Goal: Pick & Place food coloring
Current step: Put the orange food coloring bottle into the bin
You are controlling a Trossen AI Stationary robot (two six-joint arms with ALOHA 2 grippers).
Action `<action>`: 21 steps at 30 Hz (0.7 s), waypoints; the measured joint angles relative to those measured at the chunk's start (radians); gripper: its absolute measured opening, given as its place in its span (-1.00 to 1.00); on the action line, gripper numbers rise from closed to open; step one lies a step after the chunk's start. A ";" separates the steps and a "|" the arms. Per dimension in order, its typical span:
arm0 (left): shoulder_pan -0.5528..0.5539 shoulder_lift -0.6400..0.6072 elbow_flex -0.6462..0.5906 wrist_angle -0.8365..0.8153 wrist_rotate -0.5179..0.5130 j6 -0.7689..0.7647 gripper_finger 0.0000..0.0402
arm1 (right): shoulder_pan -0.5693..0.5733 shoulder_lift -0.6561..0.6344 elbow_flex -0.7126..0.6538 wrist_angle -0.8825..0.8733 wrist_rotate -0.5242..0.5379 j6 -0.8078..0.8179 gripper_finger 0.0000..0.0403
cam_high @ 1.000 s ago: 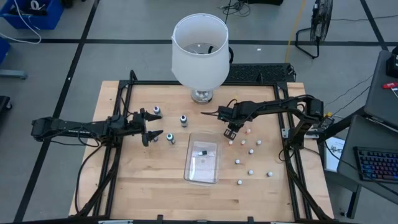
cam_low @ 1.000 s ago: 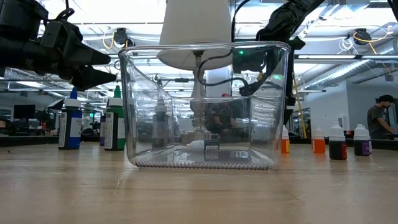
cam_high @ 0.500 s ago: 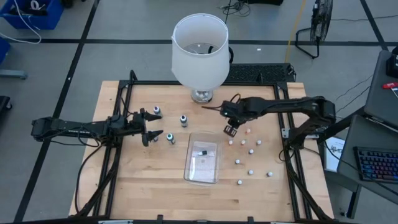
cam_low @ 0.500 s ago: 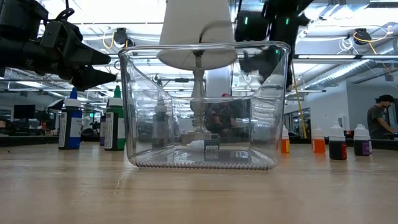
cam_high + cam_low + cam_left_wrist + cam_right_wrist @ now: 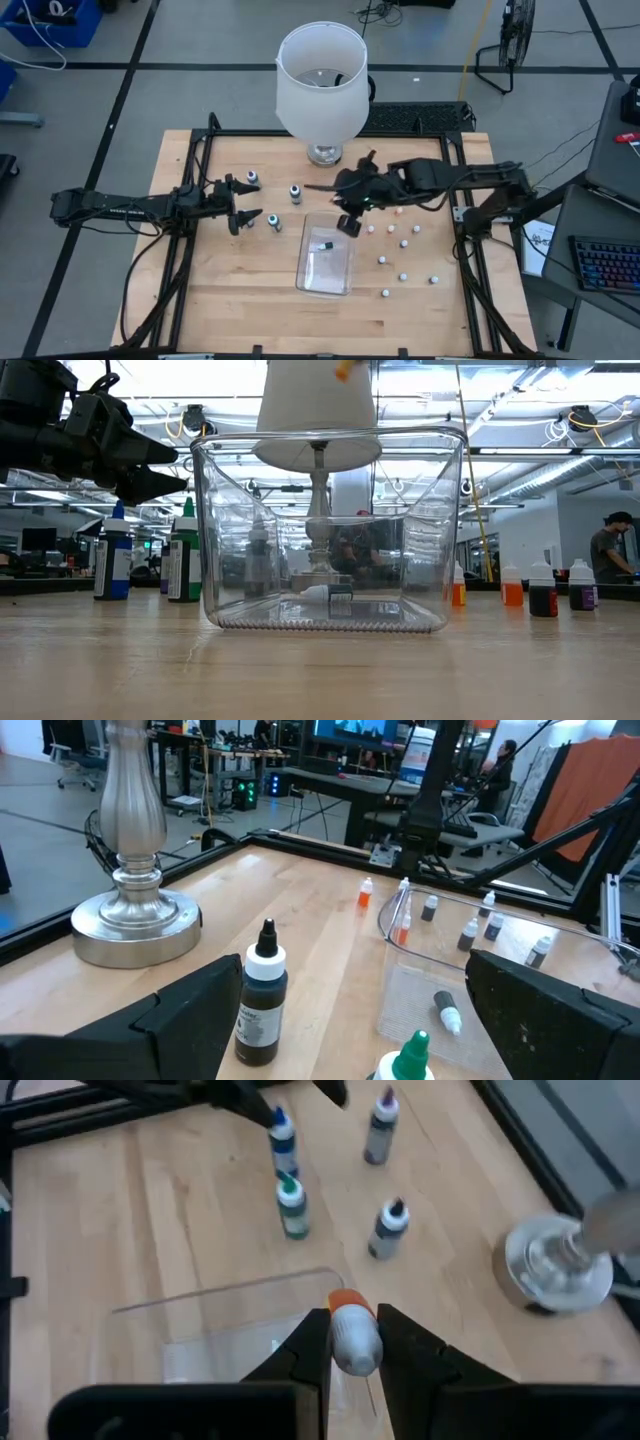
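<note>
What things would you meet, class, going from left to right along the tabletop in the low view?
Blue-capped bottle → green-capped bottle → clear tray with one bottle lying inside → two orange bottles → dark bottle → purple bottle.

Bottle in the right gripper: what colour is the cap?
White, on an orange bottle; the right wrist view shows it best.
</note>
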 joint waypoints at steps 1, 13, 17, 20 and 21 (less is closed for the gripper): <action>0.000 0.000 0.000 0.000 0.000 0.000 0.89 | 0.009 0.040 0.064 -0.041 0.009 -0.008 -0.76; 0.000 0.000 0.000 0.000 0.000 0.000 0.89 | 0.029 0.391 0.299 -0.206 -0.179 -0.064 -0.76; 0.000 0.000 0.000 0.000 0.000 0.000 0.89 | 0.045 0.468 0.295 -0.202 -0.234 -0.094 -0.76; 0.000 0.000 0.000 0.000 0.000 0.000 0.89 | 0.064 0.512 0.275 -0.176 -0.242 -0.121 -0.76; 0.000 0.000 0.000 0.000 0.000 0.000 0.89 | 0.069 0.524 0.263 -0.170 -0.244 -0.128 -0.76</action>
